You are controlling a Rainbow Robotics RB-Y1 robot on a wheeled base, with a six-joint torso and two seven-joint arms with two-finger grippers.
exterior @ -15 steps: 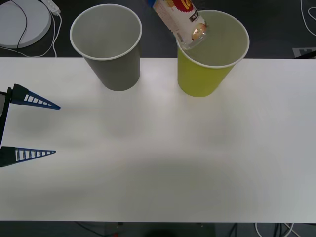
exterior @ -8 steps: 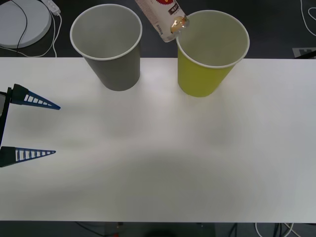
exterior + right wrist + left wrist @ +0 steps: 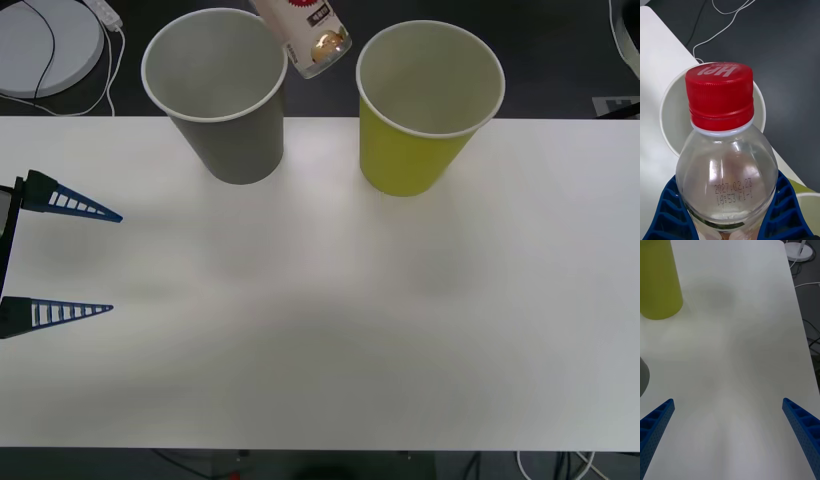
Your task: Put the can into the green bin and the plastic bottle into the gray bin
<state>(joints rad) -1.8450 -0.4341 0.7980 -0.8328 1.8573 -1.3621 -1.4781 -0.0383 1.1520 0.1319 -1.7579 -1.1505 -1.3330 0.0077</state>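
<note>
The plastic bottle [image 3: 305,35], clear with a red cap [image 3: 719,93], hangs tilted in the air between the two bins, close to the gray bin's right rim. My right gripper [image 3: 728,178] is shut on the bottle's body, with a blue finger on each side. The gray bin [image 3: 215,100] stands upright at the table's far edge, left of the green bin [image 3: 430,110]. The gray bin's white inside [image 3: 673,112] lies below the cap. My left gripper [image 3: 117,263] stays parked open at the table's left side. The can is out of view.
A white round base [image 3: 45,40] with cables lies on the dark floor beyond the table's far left corner. More cables [image 3: 726,22] run across the floor behind the bins. The white table [image 3: 320,330] stretches wide in front of the bins.
The bottle has moved left, from over the green bin's near-left rim to the gap beside the gray bin's rim. The left arm has not moved.
</note>
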